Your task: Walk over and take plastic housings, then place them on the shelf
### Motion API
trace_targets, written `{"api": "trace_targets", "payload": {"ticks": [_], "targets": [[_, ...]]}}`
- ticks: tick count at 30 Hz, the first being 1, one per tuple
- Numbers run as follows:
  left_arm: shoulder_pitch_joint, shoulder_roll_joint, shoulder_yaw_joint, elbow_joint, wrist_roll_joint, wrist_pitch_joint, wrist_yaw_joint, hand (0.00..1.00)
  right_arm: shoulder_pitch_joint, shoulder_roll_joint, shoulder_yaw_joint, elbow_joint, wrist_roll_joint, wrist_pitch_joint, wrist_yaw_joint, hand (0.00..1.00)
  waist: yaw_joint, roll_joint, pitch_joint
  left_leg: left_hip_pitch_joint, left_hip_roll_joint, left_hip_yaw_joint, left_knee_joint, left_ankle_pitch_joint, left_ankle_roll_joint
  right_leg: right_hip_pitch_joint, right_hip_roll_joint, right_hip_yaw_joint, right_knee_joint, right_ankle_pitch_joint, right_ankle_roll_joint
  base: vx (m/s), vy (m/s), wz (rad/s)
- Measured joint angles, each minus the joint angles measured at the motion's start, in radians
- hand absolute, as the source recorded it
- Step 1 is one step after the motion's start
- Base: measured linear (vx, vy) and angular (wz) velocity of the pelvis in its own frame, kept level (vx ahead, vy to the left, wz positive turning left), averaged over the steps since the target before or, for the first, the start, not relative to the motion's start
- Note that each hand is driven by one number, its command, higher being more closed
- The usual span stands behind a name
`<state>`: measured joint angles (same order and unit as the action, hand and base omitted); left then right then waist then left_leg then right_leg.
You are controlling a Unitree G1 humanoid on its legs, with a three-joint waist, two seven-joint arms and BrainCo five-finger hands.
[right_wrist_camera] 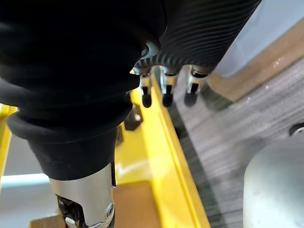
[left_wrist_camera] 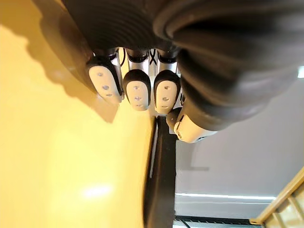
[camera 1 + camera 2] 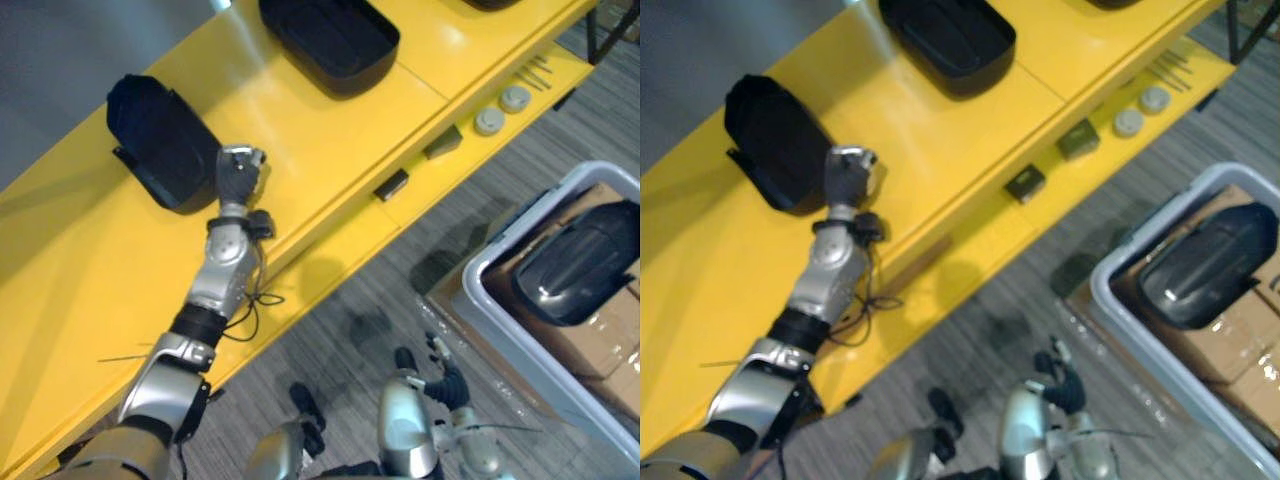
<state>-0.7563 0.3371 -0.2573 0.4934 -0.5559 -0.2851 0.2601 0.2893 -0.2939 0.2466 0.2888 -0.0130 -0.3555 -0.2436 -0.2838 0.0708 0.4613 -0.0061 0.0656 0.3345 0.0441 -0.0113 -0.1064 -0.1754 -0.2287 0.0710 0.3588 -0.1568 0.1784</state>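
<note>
Three black plastic housings lie on the yellow shelf (image 3: 330,150): one (image 3: 160,140) at the left, another (image 3: 330,40) further along at the back, a third cut off at the top edge of the view. My left hand (image 3: 238,172) grips the near right end of the left housing, its wall between thumb and fingers (image 2: 137,90); that housing's dark edge (image 2: 161,180) shows past the thumb. A fourth black housing (image 3: 580,262) rests in the grey bin (image 3: 520,350) on the floor at the right. My right hand (image 3: 445,385) hangs low beside the shelf's front, fingers (image 1: 166,92) straight and holding nothing.
The shelf's lower front ledge carries two round grey discs (image 3: 490,122) and two small dark blocks (image 3: 443,143). Cardboard boxes (image 3: 600,350) fill the bin under the housing. Grey striped carpet lies between shelf and bin.
</note>
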Motion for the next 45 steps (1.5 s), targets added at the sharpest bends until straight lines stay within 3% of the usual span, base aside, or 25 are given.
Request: {"api": "trace_targets", "payload": {"ticks": [5,8,11,13,16,17,19,21,24,27,28,32,34,37,40,45], "targets": [[0.172,0.001,-0.079,-0.345,-0.065,-0.044,-0.084,1.00,0.001,0.010,-0.001,0.006,-0.002,0.000,-0.024,0.00,0.006,0.001,-0.001,0.008,-0.001,-0.027,-0.001,0.000,0.000,0.037,-0.007,-0.038,-0.018,0.000,0.000,0.02,-0.011,0.17],[0.358,-0.035,-0.168,-0.573,-0.090,-0.048,-0.159,1.00,0.001,0.015,-0.003,0.014,-0.005,-0.005,-0.051,0.00,0.033,0.014,-0.011,0.007,-0.004,-0.057,-0.001,0.000,0.000,0.070,-0.015,-0.075,-0.041,0.000,0.000,0.03,-0.011,0.30],[0.535,-0.084,-0.253,-0.663,-0.161,-0.050,-0.238,1.00,0.001,0.025,-0.010,0.070,0.000,-0.008,-0.083,0.00,0.084,0.019,-0.053,0.009,-0.004,-0.088,0.000,0.000,0.001,0.108,-0.018,-0.116,-0.067,0.000,0.001,0.02,-0.011,0.36],[0.655,-0.103,-0.313,-0.719,-0.220,-0.046,-0.333,1.00,-0.001,0.035,-0.013,0.132,0.012,-0.008,-0.104,0.00,0.115,0.019,-0.103,0.008,-0.006,-0.125,-0.001,-0.001,0.001,0.148,-0.022,-0.157,-0.095,0.001,0.002,0.03,-0.015,0.43],[0.774,-0.113,-0.363,-0.791,-0.229,-0.045,-0.443,1.00,-0.004,0.077,-0.021,0.197,0.033,-0.009,-0.132,0.00,0.162,0.019,-0.158,0.009,-0.006,-0.143,-0.002,-0.002,0.002,0.180,-0.021,-0.185,-0.128,0.008,0.003,0.02,0.000,0.22],[0.792,-0.115,-0.364,-0.805,-0.226,-0.046,-0.456,0.00,-0.005,0.084,-0.021,0.207,0.036,-0.009,-0.136,0.00,0.168,0.020,-0.167,0.008,-0.006,-0.144,-0.002,-0.002,0.003,0.182,-0.021,-0.186,-0.133,0.011,0.003,0.00,0.008,0.12],[0.839,-0.120,-0.356,-0.829,-0.173,-0.063,-0.461,0.00,-0.008,0.107,-0.031,0.233,0.039,-0.007,-0.154,0.00,0.171,0.023,-0.183,0.008,-0.008,-0.163,-0.004,-0.002,0.004,0.215,-0.020,-0.210,-0.164,0.024,0.004,-0.02,0.012,0.16],[0.887,-0.121,-0.312,-0.829,-0.135,-0.063,-0.440,0.00,-0.008,0.123,-0.054,0.252,0.039,-0.007,-0.155,0.00,0.182,0.021,-0.209,0.008,-0.007,-0.162,-0.011,-0.002,0.004,0.219,-0.017,-0.210,-0.184,0.033,0.005,-0.01,0.008,0.04],[0.977,-0.148,-0.159,-0.778,-0.137,-0.061,-0.380,0.00,0.012,0.138,-0.115,0.297,0.041,-0.007,-0.152,0.00,0.192,0.013,-0.242,0.026,-0.008,-0.173,-0.028,-0.001,0.006,0.260,-0.015,-0.234,-0.222,0.045,0.005,0.03,0.000,0.12],[1.021,-0.159,-0.028,-0.624,-0.102,-0.068,-0.280,0.00,0.009,0.163,-0.170,0.355,0.069,-0.007,-0.150,0.00,0.216,-0.005,-0.264,0.061,-0.008,-0.195,-0.049,0.016,0.003,0.304,-0.009,-0.266,-0.247,0.046,0.004,0.03,-0.018,0.19],[1.037,-0.168,0.009,-0.566,-0.050,-0.073,-0.207,0.00,0.006,0.175,-0.186,0.374,0.093,-0.007,-0.150,0.00,0.233,-0.013,-0.273,0.064,-0.005,-0.200,-0.058,0.021,0.001,0.310,-0.005,-0.269,-0.253,0.048,0.001,0.01,-0.027,0.08],[1.089,-0.222,0.134,-0.387,0.093,-0.103,-0.027,0.00,-0.015,0.225,-0.268,0.424,0.176,-0.007,-0.151,0.00,0.251,-0.039,-0.289,0.095,-0.004,-0.234,-0.123,0.061,-0.004,0.337,0.003,-0.315,-0.271,0.049,-0.002,0.01,-0.033,0.26],[1.090,-0.237,0.196,-0.282,0.163,-0.131,0.073,0.00,-0.031,0.248,-0.309,0.463,0.202,-0.006,-0.151,0.00,0.275,-0.054,-0.292,0.107,-0.005,-0.238,-0.125,0.062,-0.005,0.356,0.005,-0.319,-0.281,0.052,-0.005,-0.02,-0.012,0.05],[1.079,-0.242,0.270,-0.120,0.226,-0.149,0.173,0.00,-0.048,0.259,-0.334,0.498,0.206,0.006,-0.147,0.00,0.274,-0.060,-0.294,0.125,-0.007,-0.240,-0.132,0.062,-0.005,0.375,0.005,-0.321,-0.288,0.051,-0.005,-0.03,-0.003,-0.03],[1.055,-0.270,0.361,0.055,0.261,-0.121,0.239,0.00,-0.059,0.268,-0.401,0.563,0.206,0.013,-0.143,0.00,0.272,-0.061,-0.293,0.128,-0.008,-0.246,-0.133,0.068,-0.005,0.389,0.006,-0.340,-0.303,0.051,-0.005,-0.06,-0.008,0.06],[1.030,-0.292,0.492,0.228,0.262,-0.106,0.274,0.00,-0.073,0.271,-0.499,0.644,0.207,0.017,-0.102,0.00,0.273,-0.079,-0.292,0.128,-0.008,-0.260,-0.134,0.071,-0.008,0.405,0.012,-0.359,-0.316,0.051,-0.006,-0.04,-0.014,0.11]]}}
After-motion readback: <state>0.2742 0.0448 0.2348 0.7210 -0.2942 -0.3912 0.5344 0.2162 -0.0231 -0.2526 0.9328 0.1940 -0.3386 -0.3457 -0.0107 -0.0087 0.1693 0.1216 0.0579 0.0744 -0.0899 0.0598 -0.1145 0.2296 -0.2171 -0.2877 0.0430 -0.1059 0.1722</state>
